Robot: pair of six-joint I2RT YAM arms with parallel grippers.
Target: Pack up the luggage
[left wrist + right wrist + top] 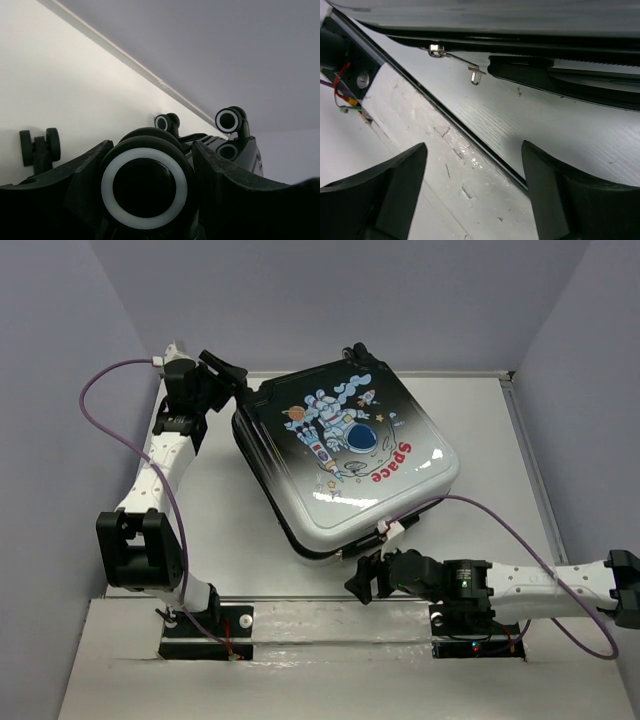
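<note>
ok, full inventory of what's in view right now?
luggage: one, white-to-black shell with astronaut and red "Space" print, closed, flat on the middle of the table
wheels: at least four seen, black with white rings, on the luggage's far-left end
zip pull: one, silver, hanging at the luggage's near edge
table: one, white, under everything
cables: two, purple, one looping off each arm
left pincer: one, black, far left, fingers either side of one wheel; contact unclear
right pincer: one, black, open and empty, at the near table edge below the luggage
</note>
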